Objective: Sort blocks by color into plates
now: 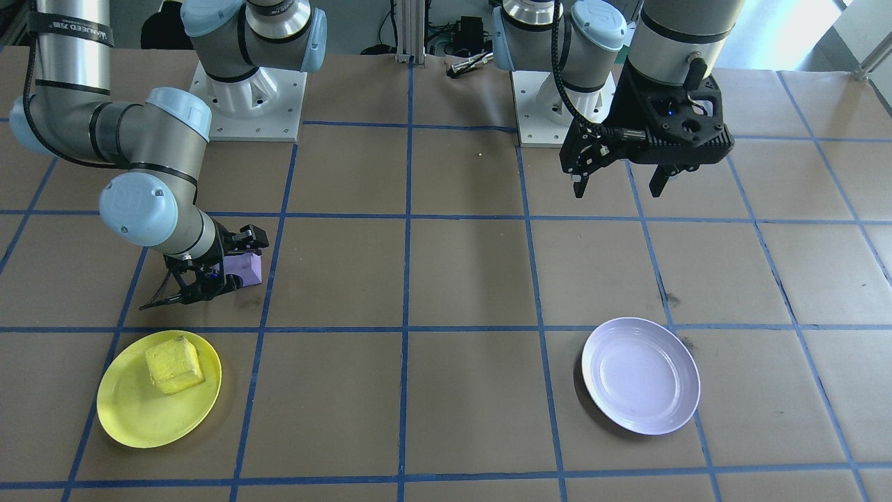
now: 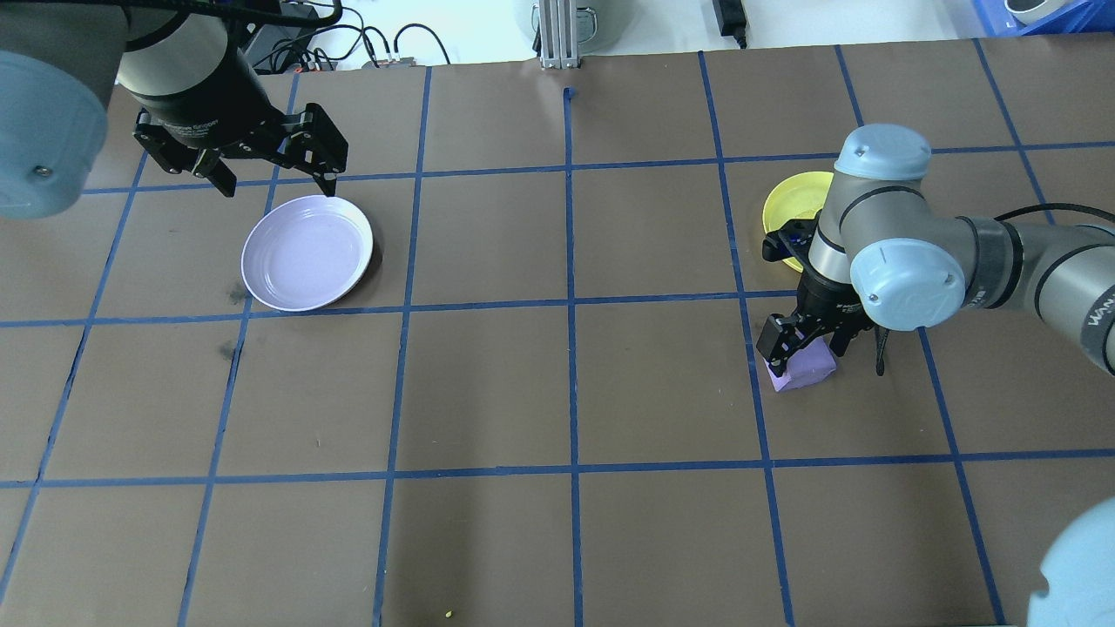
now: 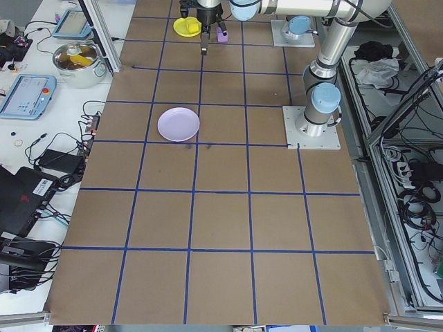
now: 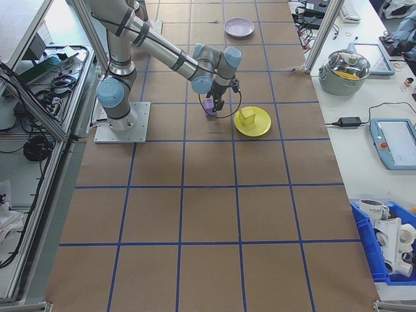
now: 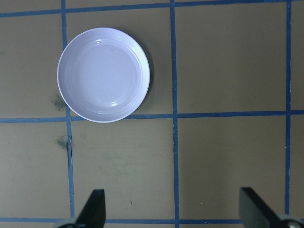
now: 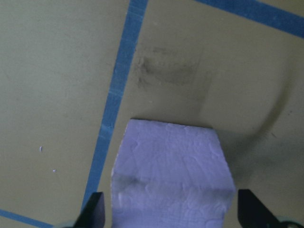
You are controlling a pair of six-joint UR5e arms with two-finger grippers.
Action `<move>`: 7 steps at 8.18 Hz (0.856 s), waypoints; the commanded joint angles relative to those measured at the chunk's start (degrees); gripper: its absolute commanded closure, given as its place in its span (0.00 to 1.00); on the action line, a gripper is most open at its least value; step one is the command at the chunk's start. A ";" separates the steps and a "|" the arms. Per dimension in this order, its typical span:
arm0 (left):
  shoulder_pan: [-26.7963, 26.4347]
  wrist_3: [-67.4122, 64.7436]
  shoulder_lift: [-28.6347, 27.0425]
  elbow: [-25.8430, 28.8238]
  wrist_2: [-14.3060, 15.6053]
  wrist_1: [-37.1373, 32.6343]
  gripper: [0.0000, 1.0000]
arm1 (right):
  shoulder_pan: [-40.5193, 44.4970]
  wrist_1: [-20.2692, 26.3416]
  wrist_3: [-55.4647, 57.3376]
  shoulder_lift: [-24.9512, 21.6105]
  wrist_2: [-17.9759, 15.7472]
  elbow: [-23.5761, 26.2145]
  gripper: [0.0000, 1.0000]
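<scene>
While 1 rough yellow cube (image 1: 174,364) sits on 1 of 2 round plastic plates (image 1: 132,418), right gripper (image 2: 806,340) straddles, jaws apart, 1 pale purple cube (image 2: 806,370); left gripper (image 2: 272,178) hangs wide apart, empty.

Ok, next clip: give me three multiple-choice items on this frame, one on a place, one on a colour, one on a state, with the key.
1. Where is the yellow block?
A. in the yellow plate
B. in the lavender plate
C. on the bare table

2. What colour is the block between the right tool's fingers?
A. yellow
B. purple
C. green

3. How is the left tool?
A. shut on a block
B. open, holding nothing
C. resting in a plate

Key: 1 A, the front view shows it lying in that plate. 2 B, the purple block fills the right wrist view. 3 B, its fingers stand apart above the table.
</scene>
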 commanded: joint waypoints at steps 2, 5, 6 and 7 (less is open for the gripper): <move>1.82 0.44 0.03 -0.11 -0.06 -0.03 0.00 | 0.01 0.00 1.73 0.47 0.10 -0.01 0.75; 1.91 1.49 0.29 -0.03 0.03 -0.12 0.00 | 4.37 0.00 14.24 -3.03 4.56 -1.06 0.83; 1.91 1.41 0.47 -0.03 0.21 -0.12 0.00 | 8.92 -0.08 22.05 -3.05 5.71 -2.89 0.83; 1.91 1.41 0.47 -0.03 0.12 -0.03 0.00 | 14.71 0.00 28.04 -2.87 5.99 -5.69 0.82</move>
